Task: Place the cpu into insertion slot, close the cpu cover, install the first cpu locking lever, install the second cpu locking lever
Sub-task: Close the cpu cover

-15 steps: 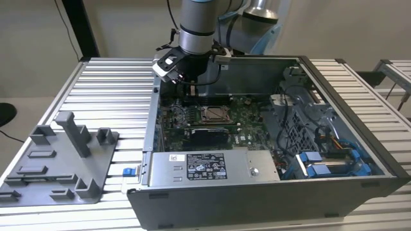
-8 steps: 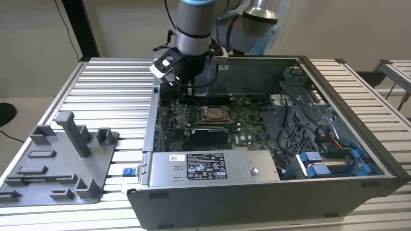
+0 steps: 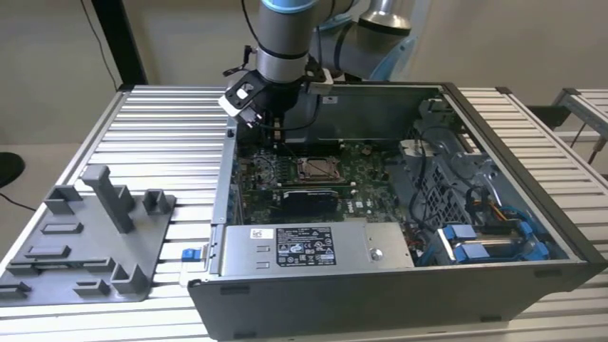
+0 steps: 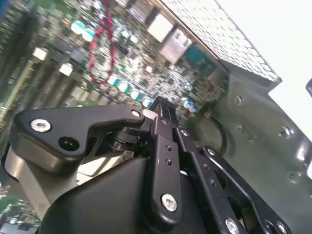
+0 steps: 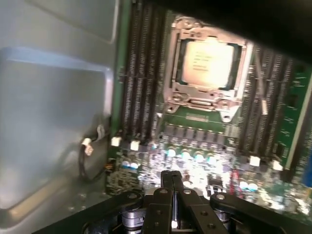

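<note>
Cpu (image 5: pixel 209 61): sits flat in the insertion slot (image 5: pixel 195 104), mid-board inside the open computer case (image 3: pixel 399 296); framed by the cpu cover (image 5: pixel 171 68), which seems to lie down around it; shows a pale silvery top through the window; cannot tell whether either locking lever is latched. Lies from the gripper (image 3: pixel 273 127) toward the exterior view's right and nearer, well apart; square, so no long axis to line up on. Gripper: fingertips (image 5: pixel 167 180) pressed together in both wrist views, pinching nothing visible; hovers over the far corner of the green circuit board (image 5: pixel 195 122) on the exterior view's left, close to the case wall. Arm (image 3: pixel 283 35): hangs near vertical, wrist pointing down at the board.
</note>
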